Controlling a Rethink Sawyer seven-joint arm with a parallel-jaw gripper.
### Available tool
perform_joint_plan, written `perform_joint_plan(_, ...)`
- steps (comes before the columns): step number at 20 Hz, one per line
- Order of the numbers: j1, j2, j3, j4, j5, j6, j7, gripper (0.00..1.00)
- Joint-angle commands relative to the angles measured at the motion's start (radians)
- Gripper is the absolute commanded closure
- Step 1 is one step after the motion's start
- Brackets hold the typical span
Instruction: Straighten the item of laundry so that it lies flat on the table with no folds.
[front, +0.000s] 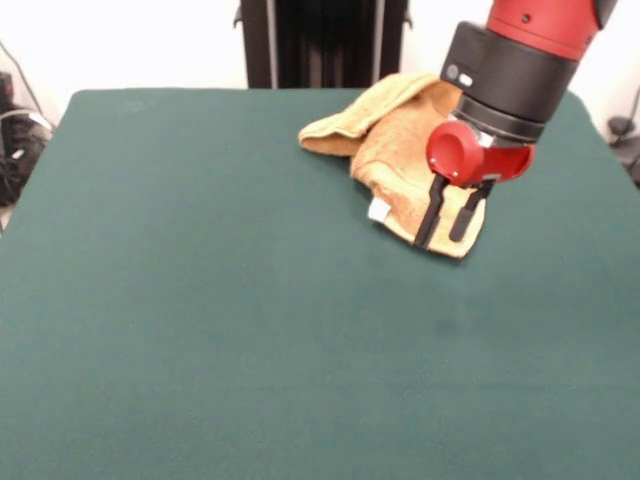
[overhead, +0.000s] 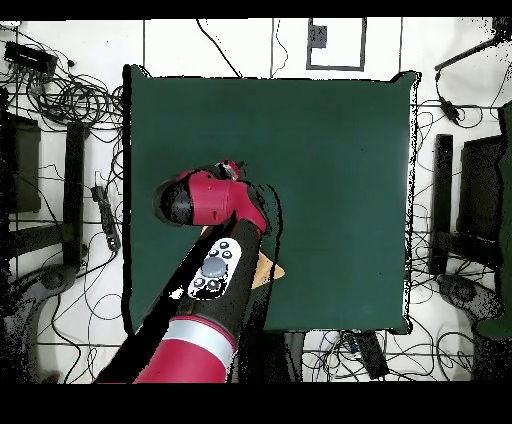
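Note:
The item of laundry (front: 400, 150), an orange-yellow towel, lies crumpled and folded over itself near the far edge of the green table (front: 200, 300). One flap reaches left, and a white tag (front: 379, 209) shows at its near edge. My gripper (front: 440, 240) hangs just in front of the towel's near corner. It is open, its two black fingers (front: 436, 212) standing apart with towel showing between them. In the overhead view the red arm (overhead: 215, 200) covers most of the towel, leaving one corner (overhead: 268, 268) visible.
The towel sits close to the table's far edge, well clear of the right edge (front: 590, 120). Cables and dark equipment (overhead: 70, 110) lie on the floor around the table (overhead: 330, 150).

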Motion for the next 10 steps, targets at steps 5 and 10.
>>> perform_joint_plan(5, 0.004, 0.022, 0.121, 0.143, 0.050, -0.081, 0.334, 0.00)
perform_joint_plan(10, 0.018, 0.022, 0.103, 0.124, 0.033, -0.053, 0.317, 0.00)
